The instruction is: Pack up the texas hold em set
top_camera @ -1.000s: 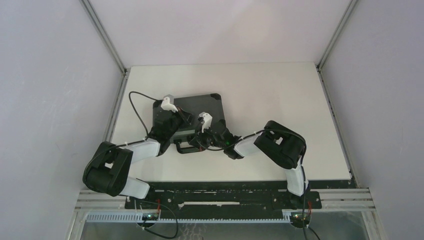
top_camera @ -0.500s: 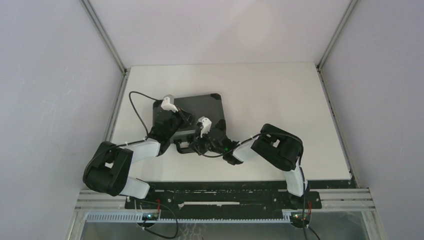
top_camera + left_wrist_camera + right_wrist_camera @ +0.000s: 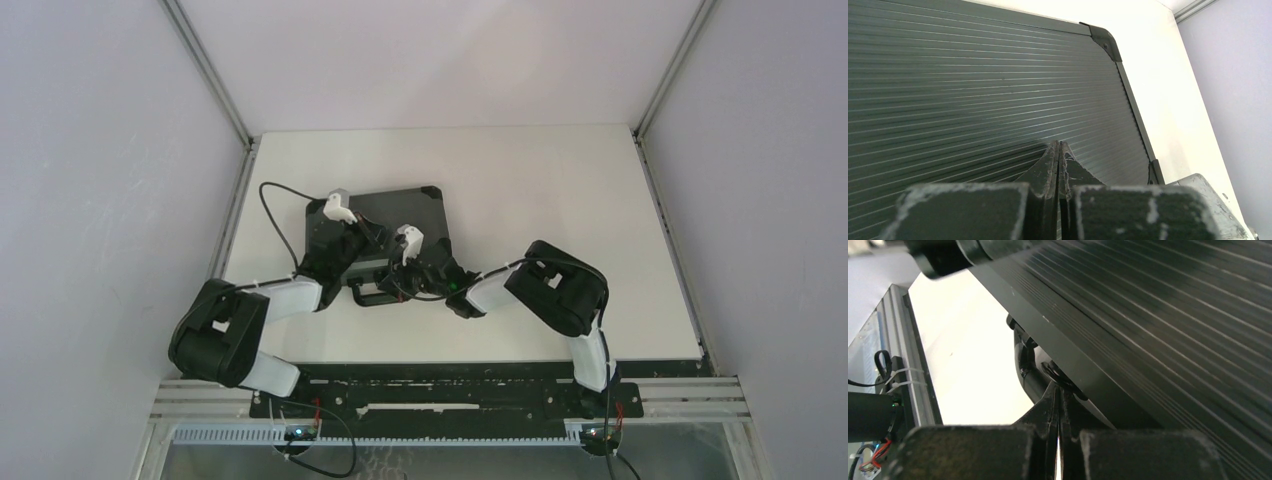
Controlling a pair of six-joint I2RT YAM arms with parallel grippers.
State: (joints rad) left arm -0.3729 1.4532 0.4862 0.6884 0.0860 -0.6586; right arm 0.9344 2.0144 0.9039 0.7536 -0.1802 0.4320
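The texas hold em set shows only as its black ribbed briefcase (image 3: 400, 207), lying shut on the white table (image 3: 560, 200). Its contents are hidden. My left gripper (image 3: 350, 243) is shut, tips resting on the ribbed lid (image 3: 973, 85); its point (image 3: 1058, 145) holds nothing. My right gripper (image 3: 408, 280) is shut too, and its tips (image 3: 1059, 388) sit against a metal latch (image 3: 1055, 373) on the case's front edge, beside the handle (image 3: 372, 298). The lid (image 3: 1173, 315) fills the upper right of the right wrist view.
The case lies at the left middle of the table, its back right corner (image 3: 1103, 37) near bare white surface. A black cable (image 3: 270, 205) loops from the left wrist. Aluminium rails (image 3: 450, 400) run along the near edge; grey walls close in on both sides.
My right arm swung slightly left along the case's front edge, then came back. The left arm and the case stayed put.
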